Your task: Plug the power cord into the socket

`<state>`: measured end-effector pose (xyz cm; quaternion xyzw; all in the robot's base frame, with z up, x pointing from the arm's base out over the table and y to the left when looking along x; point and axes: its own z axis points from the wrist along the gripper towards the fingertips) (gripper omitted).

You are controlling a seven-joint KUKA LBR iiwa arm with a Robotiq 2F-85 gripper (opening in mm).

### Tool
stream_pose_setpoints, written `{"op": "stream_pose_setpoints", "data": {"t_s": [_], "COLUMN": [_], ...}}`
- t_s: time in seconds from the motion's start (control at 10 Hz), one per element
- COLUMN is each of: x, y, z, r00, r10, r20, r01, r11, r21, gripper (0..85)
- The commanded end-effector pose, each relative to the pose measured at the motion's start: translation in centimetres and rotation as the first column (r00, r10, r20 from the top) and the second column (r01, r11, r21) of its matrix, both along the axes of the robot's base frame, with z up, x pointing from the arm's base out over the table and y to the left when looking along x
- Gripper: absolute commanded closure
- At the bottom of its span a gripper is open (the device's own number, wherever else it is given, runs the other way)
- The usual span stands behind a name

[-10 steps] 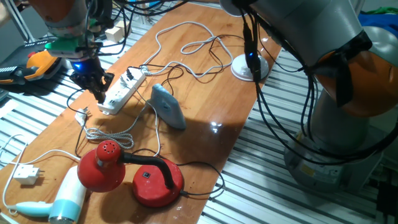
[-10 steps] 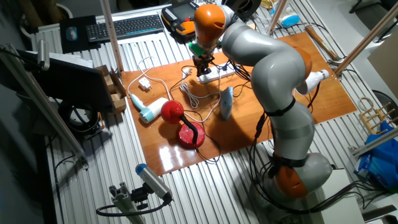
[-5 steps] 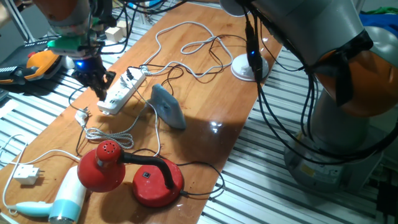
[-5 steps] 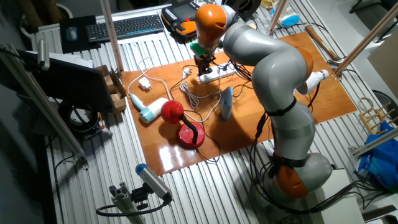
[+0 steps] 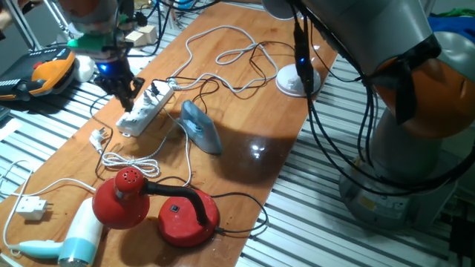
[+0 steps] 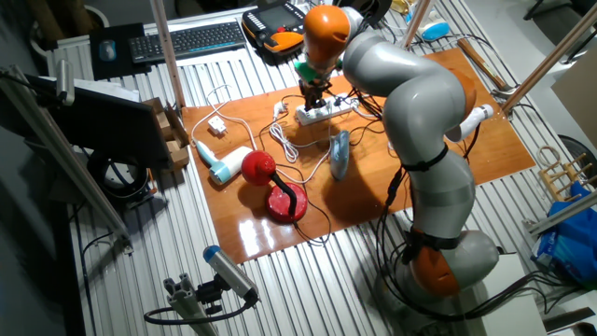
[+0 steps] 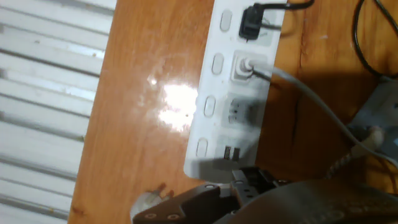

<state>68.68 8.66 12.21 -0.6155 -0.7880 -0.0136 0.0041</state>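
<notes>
The socket is a long white power strip lying on the wooden table; it also shows in the other fixed view and in the hand view. My gripper hovers over its near end, fingers pointing down. In the hand view the gripper sits just past the strip's last outlet, shut on a small dark block that looks like the power cord's plug. A thin black cord trails off to the left of the gripper. The two nearest outlets look free.
A black plug and a white plug fill the strip's far outlets. Beside the strip lie a grey-blue object, a braided cord with a white plug, a red lamp, a hair dryer and a white adapter.
My gripper has moved to the right, from beside the strip's near end to over it. The strip and the other cords have stayed in place, but the thin black cord at the gripper has shifted to the right with it.
</notes>
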Motion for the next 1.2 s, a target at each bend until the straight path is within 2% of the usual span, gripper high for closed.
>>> {"op": "stream_pose_setpoints", "data": {"t_s": [0.0, 0.2, 0.5, 0.8, 0.9, 1.1], "x": [0.05, 0.08, -0.17, 0.14, 0.27, 0.37], "y": [-0.6, -1.9, -3.2, -3.7, -3.8, -4.0], "z": [-0.1, -0.3, -1.0, -1.6, -1.8, -2.2], "r00": [1.000, 1.000, 0.998, 0.995, 0.994, 0.993], "r10": [-0.002, -0.004, -0.056, -0.100, -0.108, -0.114], "r20": [0.002, 0.018, 0.017, 0.011, 0.009, 0.008], "r01": [0.002, 0.004, 0.056, 0.100, 0.108, 0.114], "r11": [1.000, 1.000, 0.998, 0.995, 0.994, 0.993], "r21": [0.009, 0.009, 0.018, 0.011, 0.025, 0.030], "gripper": [85.0, 85.0, 85.0, 85.0, 85.0, 85.0]}}
